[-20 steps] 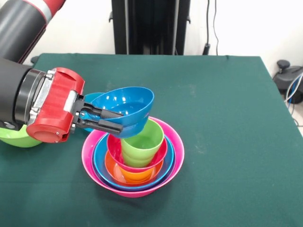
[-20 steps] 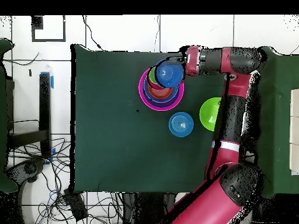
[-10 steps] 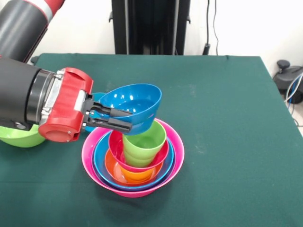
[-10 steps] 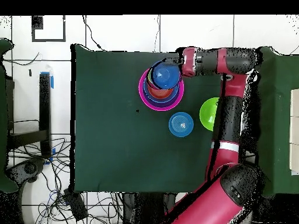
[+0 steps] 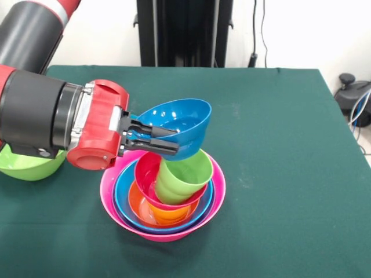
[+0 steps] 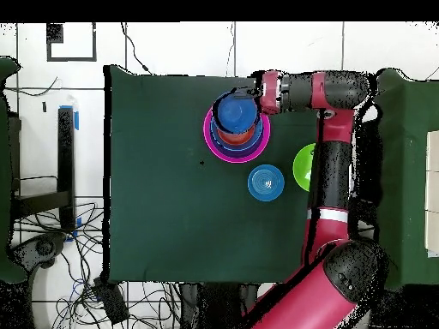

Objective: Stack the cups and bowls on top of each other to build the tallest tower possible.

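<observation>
The gripper (image 5: pixel 159 139) comes in from the left of the front view, its black jaws clamped on the near rim of a blue bowl (image 5: pixel 182 124), one jaw inside and one outside the wall. The bowl hangs tilted, its opening turned up and toward the camera, directly over the tower (image 5: pixel 163 200) and touching or all but touching the rim of the lime green cup (image 5: pixel 182 174) — which of the two cannot be told. That cup leans to the right inside a red-pink bowl (image 5: pixel 145 174), which sits in an orange bowl (image 5: pixel 139 205), then a sky blue bowl (image 5: pixel 123 197), with the big pink bowl (image 5: pixel 110 194) outermost on the green table (image 5: pixel 278 145). Seen from above, the held bowl (image 6: pixel 235 111) covers part of the stack (image 6: pixel 213 141). Another blue bowl (image 6: pixel 266 182) stands alone on the table near the stack, and a lime green bowl (image 6: pixel 302 167) lies beyond it, partly hidden by the arm (image 6: pixel 330 171).
</observation>
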Robot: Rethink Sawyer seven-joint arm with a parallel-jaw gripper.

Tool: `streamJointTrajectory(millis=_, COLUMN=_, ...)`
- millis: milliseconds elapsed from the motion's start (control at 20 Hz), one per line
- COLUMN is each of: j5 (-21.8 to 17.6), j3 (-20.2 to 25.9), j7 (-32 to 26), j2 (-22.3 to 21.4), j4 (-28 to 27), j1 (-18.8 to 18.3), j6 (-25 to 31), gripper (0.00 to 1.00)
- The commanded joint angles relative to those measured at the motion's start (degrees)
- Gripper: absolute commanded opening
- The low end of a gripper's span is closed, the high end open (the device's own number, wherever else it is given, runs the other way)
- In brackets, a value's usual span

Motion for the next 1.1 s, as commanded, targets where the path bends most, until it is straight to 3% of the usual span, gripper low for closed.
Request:
streamJointTrajectory(millis=50, j5=0.7, j3=-4.5, j7=-2.8, j2=0.6, j4=4.5, j1=0.5, j6=-5.4, gripper=0.0)
streamJointTrajectory(millis=1100, j5=-0.5, j3=-7.8, j7=0.0, j2=-4.4, j4=4.1, j1=-1.5, j6=-4.8, gripper=0.0)
